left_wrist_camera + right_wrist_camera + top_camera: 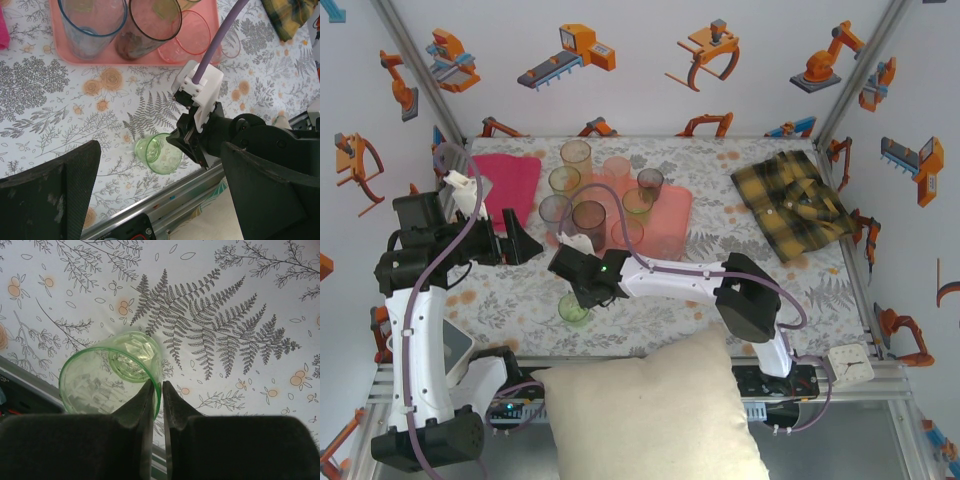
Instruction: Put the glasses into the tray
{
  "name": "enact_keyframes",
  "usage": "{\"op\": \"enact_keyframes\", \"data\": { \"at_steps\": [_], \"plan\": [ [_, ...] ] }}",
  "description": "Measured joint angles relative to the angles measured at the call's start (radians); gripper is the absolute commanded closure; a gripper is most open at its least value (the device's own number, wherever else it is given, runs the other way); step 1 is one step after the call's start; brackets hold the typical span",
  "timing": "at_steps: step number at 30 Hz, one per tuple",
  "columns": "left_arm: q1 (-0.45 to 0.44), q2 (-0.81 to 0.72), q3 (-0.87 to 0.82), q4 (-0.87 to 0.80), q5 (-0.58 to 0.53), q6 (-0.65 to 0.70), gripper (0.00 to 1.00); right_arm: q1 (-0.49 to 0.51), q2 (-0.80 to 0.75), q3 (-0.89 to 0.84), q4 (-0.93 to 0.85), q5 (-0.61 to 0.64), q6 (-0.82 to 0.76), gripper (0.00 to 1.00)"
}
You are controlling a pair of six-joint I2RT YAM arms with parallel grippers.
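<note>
Fig. Twin manipulators of like build. The left arm (pixel 430 372) and right arm (pixel 670 281) have glossy white links joined by black joint housings (pixel 748 300). A lavender cable (pixel 225 30) runs along each arm, and on the right arm it enters a white bracket (pixel 202 86) at the wrist. A small green light (pixel 603 268) glows on the right wrist. The left gripper (pixel 518 236) and right gripper (pixel 157 386) carry matte black, wedge-shaped fingers (pixel 220 445).

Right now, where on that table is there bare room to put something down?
Bare tablecloth lies between the tray and the plaid shirt, and in front of the shirt. The tray is crowded with glasses; the right fingers pinch a green glass near-left.
</note>
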Motion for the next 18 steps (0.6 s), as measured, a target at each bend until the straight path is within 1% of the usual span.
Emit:
{"op": "enact_keyframes", "data": {
  "at_steps": [4, 8, 14, 18],
  "plan": [
    [0.004, -0.003, -0.004, 0.0, 0.0, 0.0, 0.03, 0.0, 0.0, 0.0, -0.004, 0.011, 0.0, 0.93],
    [0.005, -0.006, -0.005, 0.0, 0.0, 0.0, 0.03, 0.0, 0.0, 0.0, -0.008, 0.015, 0.0, 0.95],
    [0.005, -0.008, -0.006, 0.0, 0.0, 0.0, 0.03, 0.0, -0.003, -0.001, -0.008, 0.014, 0.0, 0.96],
    [0.006, -0.009, -0.006, 0.0, 0.0, 0.0, 0.03, 0.0, -0.035, -0.014, -0.01, 0.014, -0.004, 0.96]
  ]
}}
